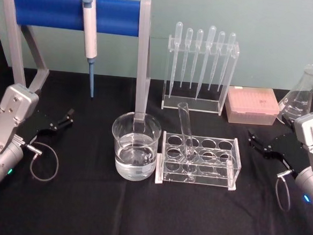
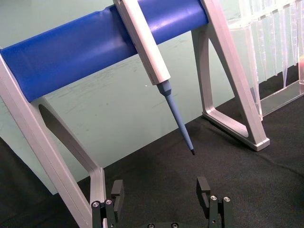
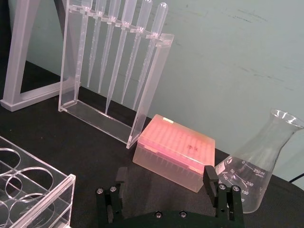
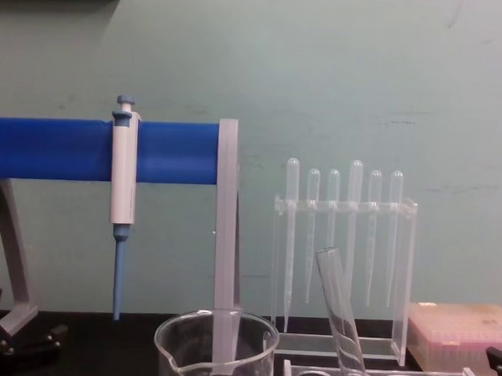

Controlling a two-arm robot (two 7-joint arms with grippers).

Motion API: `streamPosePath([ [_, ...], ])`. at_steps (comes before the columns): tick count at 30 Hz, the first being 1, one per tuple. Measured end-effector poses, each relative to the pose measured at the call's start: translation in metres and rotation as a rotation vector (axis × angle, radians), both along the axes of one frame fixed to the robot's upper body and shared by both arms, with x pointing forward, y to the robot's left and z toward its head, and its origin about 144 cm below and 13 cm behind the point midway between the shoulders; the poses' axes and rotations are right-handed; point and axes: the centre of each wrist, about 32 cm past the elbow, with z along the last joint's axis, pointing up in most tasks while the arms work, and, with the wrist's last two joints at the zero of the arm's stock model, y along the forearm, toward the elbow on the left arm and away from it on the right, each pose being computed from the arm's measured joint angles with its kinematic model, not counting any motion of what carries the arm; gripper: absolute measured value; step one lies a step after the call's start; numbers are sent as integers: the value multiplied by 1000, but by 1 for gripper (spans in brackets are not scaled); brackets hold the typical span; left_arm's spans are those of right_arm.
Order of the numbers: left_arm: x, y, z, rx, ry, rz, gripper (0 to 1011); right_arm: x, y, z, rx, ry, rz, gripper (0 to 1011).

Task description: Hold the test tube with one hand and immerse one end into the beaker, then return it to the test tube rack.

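The test tube [image 1: 186, 133] leans in a clear rack [image 1: 231, 164] at the table's middle, its open rim tilted away; the chest view shows the test tube [image 4: 339, 315] slanting out of a rack hole. The beaker [image 1: 135, 146], partly filled with clear liquid, stands just left of the rack, and its rim [image 4: 218, 331] shows low in the chest view. My left gripper [image 1: 65, 119] rests open at the table's left; its fingers [image 2: 118, 191] are spread with nothing between them. My right gripper [image 1: 254, 141] rests open at the right, and its fingers [image 3: 210, 178] hold nothing.
A blue-and-white pipettor [image 1: 89, 29] hangs on a blue-barred stand [image 1: 51, 9] at the back left. A pipette rack [image 1: 201, 67] stands behind the tube rack, with a pink tip box [image 1: 252, 105] and an Erlenmeyer flask [image 1: 299, 98] to its right.
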Motion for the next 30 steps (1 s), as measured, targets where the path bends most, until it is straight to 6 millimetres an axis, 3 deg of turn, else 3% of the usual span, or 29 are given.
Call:
streamPosePath([
  [30, 0, 0, 0, 0, 0, 0, 1000, 0, 0, 0, 0, 0, 0, 1003],
])
